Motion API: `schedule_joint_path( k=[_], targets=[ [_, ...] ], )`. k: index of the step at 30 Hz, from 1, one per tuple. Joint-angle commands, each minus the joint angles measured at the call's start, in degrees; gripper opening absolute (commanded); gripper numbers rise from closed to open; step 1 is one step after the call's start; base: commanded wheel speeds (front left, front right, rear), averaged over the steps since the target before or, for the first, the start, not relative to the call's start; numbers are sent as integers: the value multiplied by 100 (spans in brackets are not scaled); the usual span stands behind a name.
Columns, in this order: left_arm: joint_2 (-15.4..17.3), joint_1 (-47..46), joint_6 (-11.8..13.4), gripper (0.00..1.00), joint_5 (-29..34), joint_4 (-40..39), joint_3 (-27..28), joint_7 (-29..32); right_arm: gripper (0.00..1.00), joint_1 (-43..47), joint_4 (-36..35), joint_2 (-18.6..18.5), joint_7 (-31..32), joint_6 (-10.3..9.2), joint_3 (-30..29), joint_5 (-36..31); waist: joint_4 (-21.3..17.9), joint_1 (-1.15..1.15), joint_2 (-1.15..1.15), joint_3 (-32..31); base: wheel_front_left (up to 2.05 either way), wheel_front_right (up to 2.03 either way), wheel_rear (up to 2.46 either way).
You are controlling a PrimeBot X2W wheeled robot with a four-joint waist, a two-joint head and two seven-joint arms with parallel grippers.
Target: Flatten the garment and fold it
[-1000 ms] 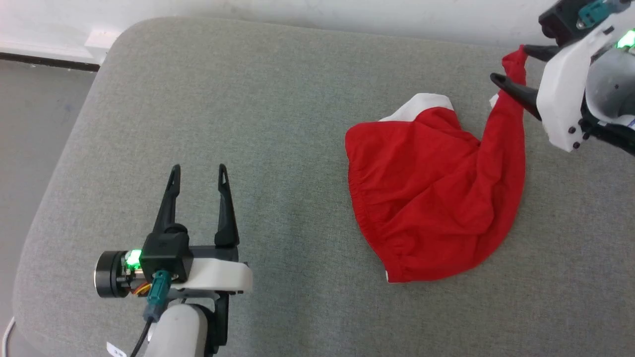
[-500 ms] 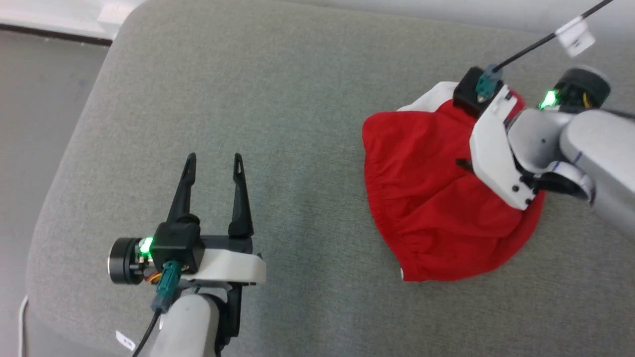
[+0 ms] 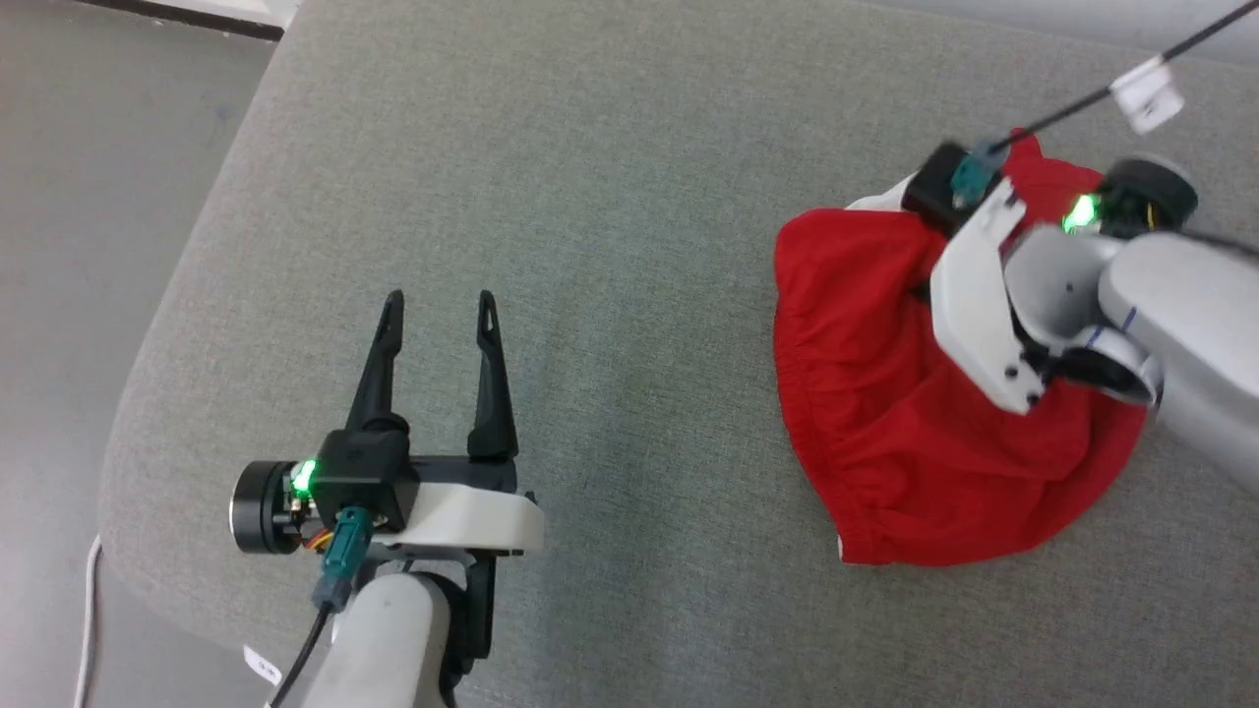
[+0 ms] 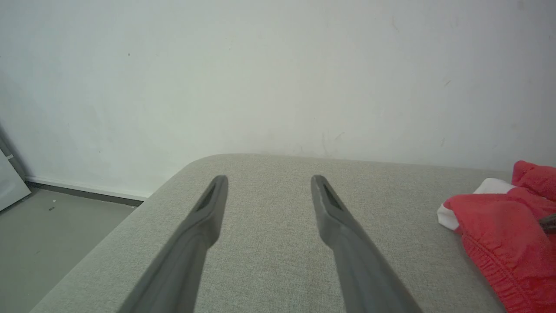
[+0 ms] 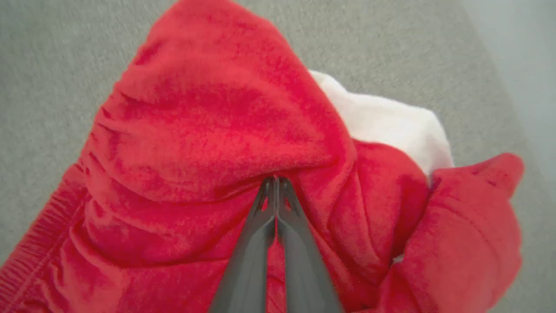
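Lying bunched, the garment (image 3: 885, 433) runs far-to-near — waistband (image 3: 790, 383) facing left.

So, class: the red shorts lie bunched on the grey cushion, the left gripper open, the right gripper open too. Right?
No: the right gripper is shut, fingertips pinched on a fold of the red shorts, as the right wrist view shows. The shorts do lie bunched on the grey cushion, and the left gripper is open.
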Motion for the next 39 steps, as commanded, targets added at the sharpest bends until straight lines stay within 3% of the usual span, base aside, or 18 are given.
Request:
schedule_joint_path(
  k=[1,7,15,18,21,22,23,29,33,39],
  targets=[
    [-26,-18,38,100,-15,13,-31,-27,0,-291,-43,22,-289,-5,-33,163,52,-1,0,-30,0,0,0],
    [-26,-164,63,100,-139,-46,-286,-27,0,-961,261,165,-832,-5,-82,130,321,-1,0,124,0,0,0],
    [-27,-437,227,100,-342,-152,-691,-27,0,-1216,2185,821,-1843,-5,-84,-568,688,-1,0,478,0,0,0],
    [-27,-494,281,100,-355,-152,-748,-27,0,-1101,2979,1062,-2175,-5,-85,-873,694,-1,0,524,0,0,0],
    [-27,-512,298,100,-295,-128,-714,-27,2,-956,3338,1289,-2510,-5,-92,-881,573,-1,0,476,0,0,0],
    [-27,-506,298,100,-261,-112,-672,-27,29,-936,3388,1349,-2644,-5,-95,-867,502,-1,0,437,0,0,0],
    [-27,-500,289,100,-224,-95,-620,-27,100,-933,3413,1396,-2825,-5,-120,-842,426,-1,0,382,0,0,0],
    [-3,-405,61,100,31,21,-195,-27,100,-912,3365,1459,-4268,-5,-324,-809,-102,-1,0,-81,0,0,0],
    [146,-351,-176,100,127,126,29,-27,100,-828,3048,1346,-4688,-5,-773,-807,-485,-1,0,-353,0,0,0],
    [481,-465,-640,100,229,410,118,-27,100,156,1368,810,-4705,-5,-2629,-1658,-936,-1,0,-674,0,0,0]
  ],
)
